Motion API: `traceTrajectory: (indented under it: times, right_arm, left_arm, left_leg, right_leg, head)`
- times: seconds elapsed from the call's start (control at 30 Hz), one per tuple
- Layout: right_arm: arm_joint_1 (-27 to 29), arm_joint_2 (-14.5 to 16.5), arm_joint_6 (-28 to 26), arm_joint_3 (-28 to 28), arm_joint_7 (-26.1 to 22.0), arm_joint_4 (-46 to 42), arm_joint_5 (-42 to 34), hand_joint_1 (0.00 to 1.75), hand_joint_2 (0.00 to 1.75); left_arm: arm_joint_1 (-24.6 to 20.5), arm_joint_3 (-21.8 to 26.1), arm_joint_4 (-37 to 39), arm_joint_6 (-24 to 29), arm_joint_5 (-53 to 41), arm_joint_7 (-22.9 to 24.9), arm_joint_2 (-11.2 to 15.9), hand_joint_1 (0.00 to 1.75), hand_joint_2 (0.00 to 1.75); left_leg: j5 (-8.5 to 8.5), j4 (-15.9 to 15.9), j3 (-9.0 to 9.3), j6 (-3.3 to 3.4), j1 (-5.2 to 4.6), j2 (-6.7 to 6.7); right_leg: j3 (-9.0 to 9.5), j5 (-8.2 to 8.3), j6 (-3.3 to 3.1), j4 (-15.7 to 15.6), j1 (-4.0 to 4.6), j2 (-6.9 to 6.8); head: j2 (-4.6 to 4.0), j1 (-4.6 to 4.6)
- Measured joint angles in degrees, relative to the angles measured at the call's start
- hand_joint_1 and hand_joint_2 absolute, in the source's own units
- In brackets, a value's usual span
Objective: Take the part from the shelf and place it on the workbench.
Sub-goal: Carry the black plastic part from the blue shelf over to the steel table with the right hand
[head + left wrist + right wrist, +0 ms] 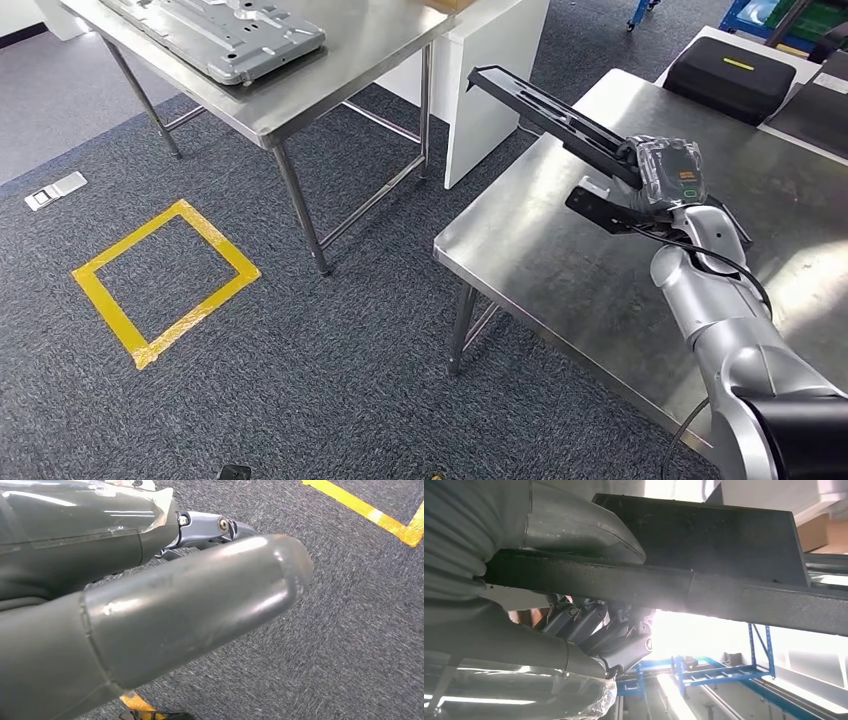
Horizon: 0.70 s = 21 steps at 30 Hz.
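Head view shows the right hand (640, 185) gripping a long black part (545, 108), which sticks out over the near steel bench (560, 270) and past its edge, held above the surface. Right wrist view has the thumb (589, 530) and fingers (594, 630) clamped around the part (724, 590). Left wrist view shows the left hand (165, 595) over grey carpet (360, 630); I cannot tell how its fingers lie.
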Motion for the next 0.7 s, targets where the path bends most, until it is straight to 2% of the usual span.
traceTrajectory:
  times: [0.2,0.7]
  right_arm:
    - [0.0,-0.2,-0.1,0.0,-0.1,0.0,0.1,1.73,1.75]
    - [-0.2,0.4,-2.0,0.1,0.5,0.0,0.9,1.73,1.75]
  left_arm:
    - [0.1,0.4,0.0,0.0,0.2,0.0,0.0,0.0,0.0]
    - [0.5,0.9,0.0,0.2,0.6,0.0,0.0,0.0,0.0]
  left_leg:
    - [-0.03,0.6,-0.69,-0.01,0.01,0.07]
    - [0.03,0.6,-0.7,-0.04,0.08,0.06]
  right_leg:
    - [-0.81,-0.01,0.0,0.7,0.01,0.05]
    - [-0.82,0.0,-0.02,0.7,0.05,0.05]
  head:
    - [0.0,-0.01]
    - [0.0,0.0]
